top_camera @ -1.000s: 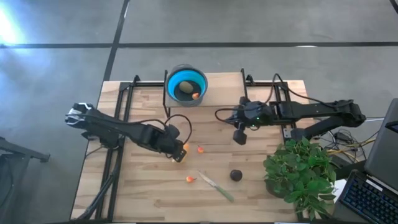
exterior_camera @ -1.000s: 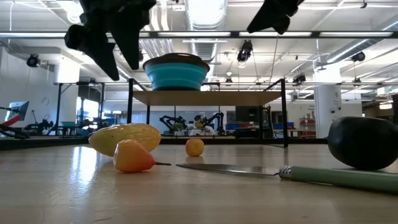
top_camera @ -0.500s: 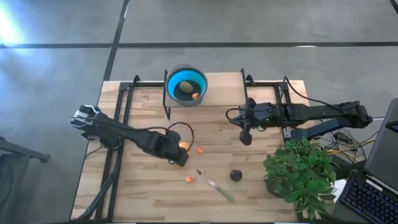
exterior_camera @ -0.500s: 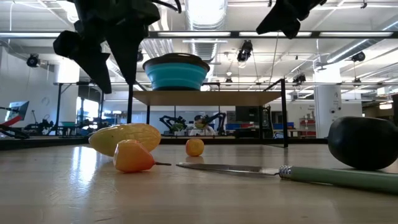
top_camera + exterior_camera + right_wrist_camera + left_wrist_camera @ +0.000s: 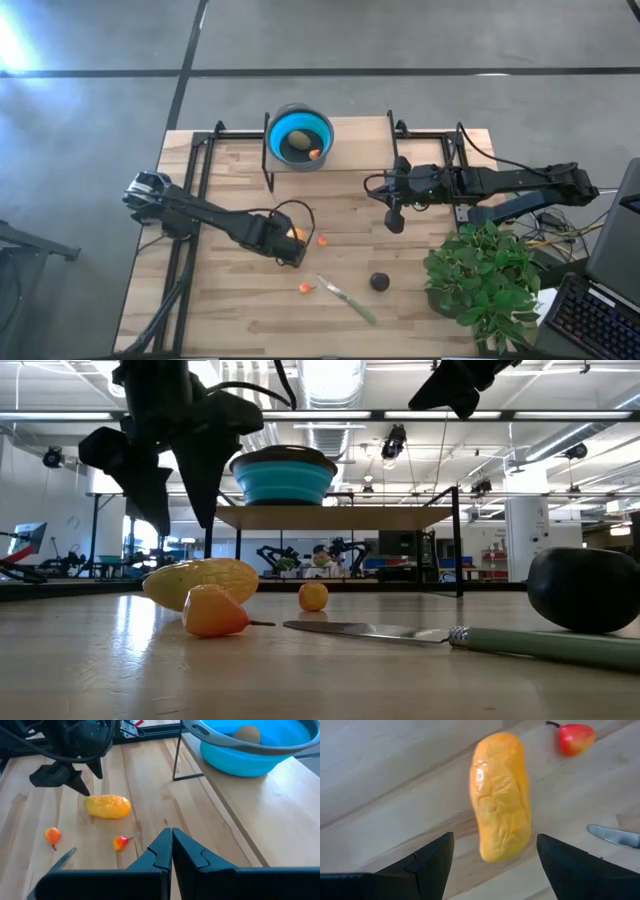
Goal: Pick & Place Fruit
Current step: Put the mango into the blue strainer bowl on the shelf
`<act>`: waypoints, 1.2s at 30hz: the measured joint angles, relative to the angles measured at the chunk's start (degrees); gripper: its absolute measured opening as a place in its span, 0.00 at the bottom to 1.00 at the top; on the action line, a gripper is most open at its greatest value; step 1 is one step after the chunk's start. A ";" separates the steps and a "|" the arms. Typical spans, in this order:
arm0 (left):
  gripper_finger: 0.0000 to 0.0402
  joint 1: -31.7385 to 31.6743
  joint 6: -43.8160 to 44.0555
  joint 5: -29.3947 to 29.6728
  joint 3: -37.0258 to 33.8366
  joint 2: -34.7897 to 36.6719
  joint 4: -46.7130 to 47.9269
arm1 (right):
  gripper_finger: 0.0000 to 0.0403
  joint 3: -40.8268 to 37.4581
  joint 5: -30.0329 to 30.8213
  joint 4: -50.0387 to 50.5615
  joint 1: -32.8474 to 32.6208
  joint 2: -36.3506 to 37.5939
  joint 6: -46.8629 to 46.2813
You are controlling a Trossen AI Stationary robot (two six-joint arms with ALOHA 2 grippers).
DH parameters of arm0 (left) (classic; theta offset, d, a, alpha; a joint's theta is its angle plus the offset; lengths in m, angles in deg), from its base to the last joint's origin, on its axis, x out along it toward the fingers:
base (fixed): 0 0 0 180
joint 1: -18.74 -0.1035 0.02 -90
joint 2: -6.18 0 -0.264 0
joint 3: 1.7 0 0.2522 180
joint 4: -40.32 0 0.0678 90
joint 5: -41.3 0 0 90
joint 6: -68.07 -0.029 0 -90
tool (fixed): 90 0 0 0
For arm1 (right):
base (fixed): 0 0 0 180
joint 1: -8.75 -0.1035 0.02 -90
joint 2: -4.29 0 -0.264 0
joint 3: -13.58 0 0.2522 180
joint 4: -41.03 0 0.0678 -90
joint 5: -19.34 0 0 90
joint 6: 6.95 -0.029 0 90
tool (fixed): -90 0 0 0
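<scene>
Your target, the elongated orange-yellow fruit (image 5: 500,795), lay flat on the wooden tabletop (image 5: 230,310), bare and untouched. Your left gripper (image 5: 492,865) hung right above it with its fingers spread wide, one dark fingertip (image 5: 432,857) on each side of the fruit's near end, neither touching it. The left arm reached in low from the tabletop's left edge, stretched diagonally toward the middle, its gripper (image 5: 287,245) tipped down over the fruit.

One small red-orange fruit (image 5: 575,739) sat just beyond the yellow one's far end, and a second red-orange piece (image 5: 306,288) lay nearer the front edge, close to the tip of the green-handled knife (image 5: 348,300). The dark round fruit (image 5: 380,282) rested to the right of the knife, well apart from your gripper.

The blue bowl (image 5: 300,140) stood on a raised rack at the back, holding the olive-green oval fruit (image 5: 297,142) and a small orange piece (image 5: 314,153).

Your right gripper (image 5: 171,850) waited above the tabletop's right half, its fingers pressed together and holding nothing, beside a potted plant (image 5: 490,280).
</scene>
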 joint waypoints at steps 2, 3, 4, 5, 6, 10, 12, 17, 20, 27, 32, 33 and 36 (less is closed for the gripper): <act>0.72 0.00 -1.05 0.21 0.00 -0.02 -0.85 | 0.02 0.00 0.00 0.00 0.00 0.00 0.44; 0.72 0.00 -1.61 0.28 0.00 -0.02 -1.33 | 0.02 0.00 0.00 0.00 0.00 0.00 0.46; 0.72 0.00 -1.96 0.63 0.00 -0.02 -2.01 | 0.02 0.00 0.00 0.00 0.00 0.00 0.46; 0.72 0.00 -2.45 1.17 0.00 -0.02 -2.70 | 0.02 0.00 0.00 0.00 0.00 0.00 0.46; 0.72 0.00 -3.16 1.73 0.00 -0.02 -3.35 | 0.02 0.00 0.00 0.00 0.00 -0.06 0.47; 0.72 -0.03 -4.10 4.90 -0.02 -0.34 -4.83 | 0.02 0.00 0.00 0.00 0.00 -0.42 0.48; 0.72 -0.08 -4.08 5.16 -0.02 -0.81 -4.75 | 0.02 0.00 0.00 0.00 0.00 -0.62 0.48; 0.72 -0.22 -4.08 5.20 -0.04 -3.15 -5.07 | 0.02 0.00 -0.02 0.02 0.00 -0.85 0.64; 0.72 -0.41 -3.86 5.20 -0.04 -4.15 -5.32 | 0.02 0.00 -0.02 0.01 0.02 -0.85 0.72; 0.72 -1.20 -3.62 5.18 -0.04 -5.44 -6.80 | 0.02 0.00 -0.02 0.00 0.02 -0.87 0.90; 0.72 -1.60 -3.73 4.89 -0.04 -6.90 -6.66 | 0.02 0.00 -0.02 -0.02 0.02 -0.87 0.96; 0.72 -1.62 -3.73 4.89 -0.04 -7.13 -6.69 | 0.02 0.00 -0.02 -0.02 0.02 -0.87 0.97; 0.72 -1.60 -3.71 4.35 -0.04 -7.88 -6.71 | 0.02 0.00 -0.02 -0.01 0.02 -0.87 0.96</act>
